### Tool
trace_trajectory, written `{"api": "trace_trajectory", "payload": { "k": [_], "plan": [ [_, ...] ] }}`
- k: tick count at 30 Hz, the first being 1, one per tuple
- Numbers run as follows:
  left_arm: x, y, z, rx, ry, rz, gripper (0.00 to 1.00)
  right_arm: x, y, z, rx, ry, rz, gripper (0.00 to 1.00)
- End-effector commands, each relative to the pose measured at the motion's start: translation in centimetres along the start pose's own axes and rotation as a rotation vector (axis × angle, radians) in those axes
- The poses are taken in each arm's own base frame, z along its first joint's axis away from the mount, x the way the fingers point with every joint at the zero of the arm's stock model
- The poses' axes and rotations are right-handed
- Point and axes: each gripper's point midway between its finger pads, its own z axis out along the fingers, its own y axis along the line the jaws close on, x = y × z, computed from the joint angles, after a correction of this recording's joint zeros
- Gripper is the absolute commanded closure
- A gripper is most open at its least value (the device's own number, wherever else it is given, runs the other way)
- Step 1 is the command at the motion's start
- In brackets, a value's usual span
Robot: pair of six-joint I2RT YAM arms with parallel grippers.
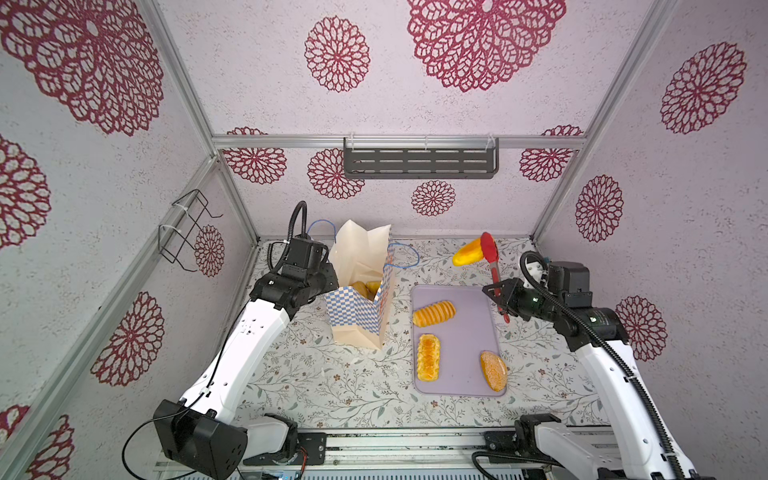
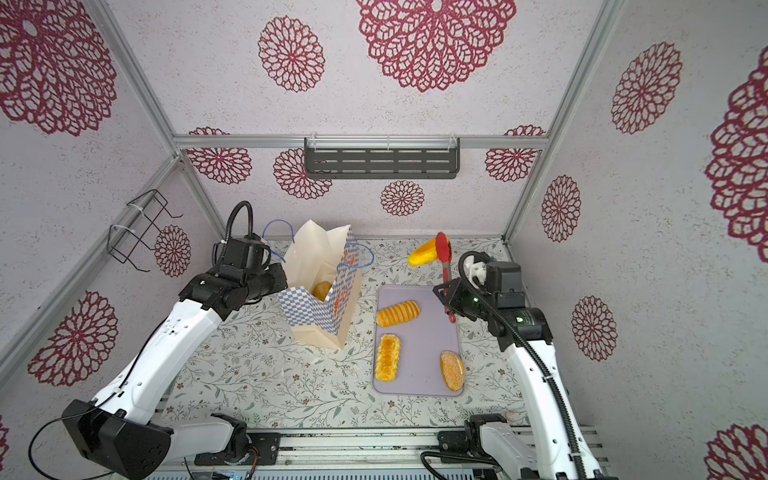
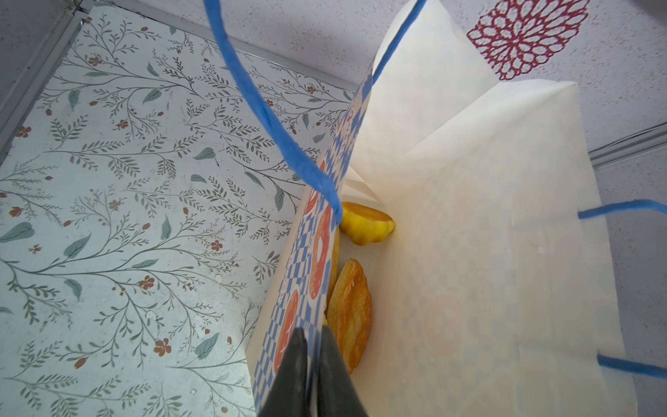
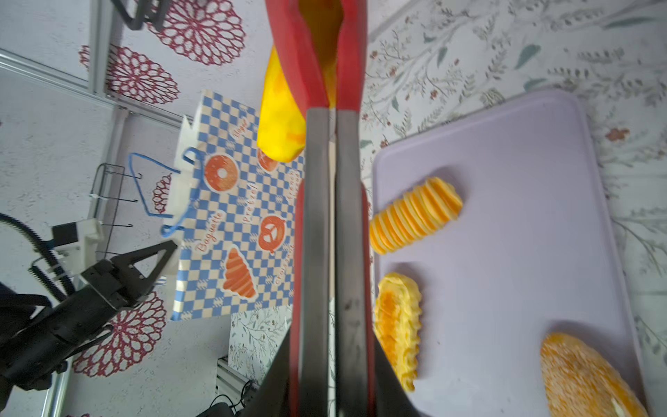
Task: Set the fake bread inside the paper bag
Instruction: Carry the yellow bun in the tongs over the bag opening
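**Loaf in the tongs, bag pinned at its rim**

Paper bag (image 1: 357,318) stands upright on the floral tabletop (image 1: 316,382) with its mouth open. The cream back wall rises higher than the checkered front.

Left gripper (image 3: 313,335) is at the bag's left side wall, clamped on the rim. One finger is outside on the checkered print and one is inside, with the paper pinched between them.

At least three pieces of fake bread lie at the bottom of the bag: a yellow lobed roll (image 3: 366,224), a flaky golden pastry (image 3: 350,310) and another yellow piece partly hidden by the gripped wall.

Right gripper (image 1: 500,300) is to the right of the bag, closed tight on the handles of the red tongs (image 1: 494,272). The red tips of the tongs squeeze a long loaf (image 1: 467,252). It is right of the bag and farther back, well apart from the mouth.

Lilac tray (image 1: 469,332) lies flat just beside the bag, on its right. Three pastries are on it:
- The ribbed roll (image 1: 434,313) is closest to the bag.
- The plaited pastry (image 1: 428,357) is right of the bag's base and farther forward.
- The oval bun (image 1: 493,370) is farthest from the bag.
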Motion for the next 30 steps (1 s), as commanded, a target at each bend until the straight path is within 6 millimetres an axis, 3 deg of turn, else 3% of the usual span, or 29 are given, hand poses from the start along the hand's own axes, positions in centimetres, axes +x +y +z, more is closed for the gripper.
{"api": "trace_trajectory", "payload": {
  "k": [1, 5, 14, 21, 30],
  "plan": [
    [-0.7, -0.7, 0.1, 0.029, -0.023, -0.009, 0.89, -3.9, 7.5, -1.2, -0.206, -0.133, -0.122, 0.83],
    [-0.7, -0.9, 0.2, 0.033, -0.021, -0.013, 0.9, -4.1, 11.7, -0.1, -0.272, -0.11, -0.205, 0.83],
    [-0.7, -0.9, 0.3, 0.036, -0.021, -0.016, 0.9, -2.7, 16.4, 3.4, -0.334, -0.033, -0.288, 0.84],
    [-0.7, -1.0, 0.4, 0.037, -0.017, -0.018, 0.9, 0.0, 18.1, 7.0, -0.276, 0.071, -0.382, 0.84],
    [-0.6, -1.1, 0.4, 0.041, -0.016, -0.021, 0.9, 2.8, 17.3, 10.7, -0.134, 0.168, -0.484, 0.81]
  ]
}}
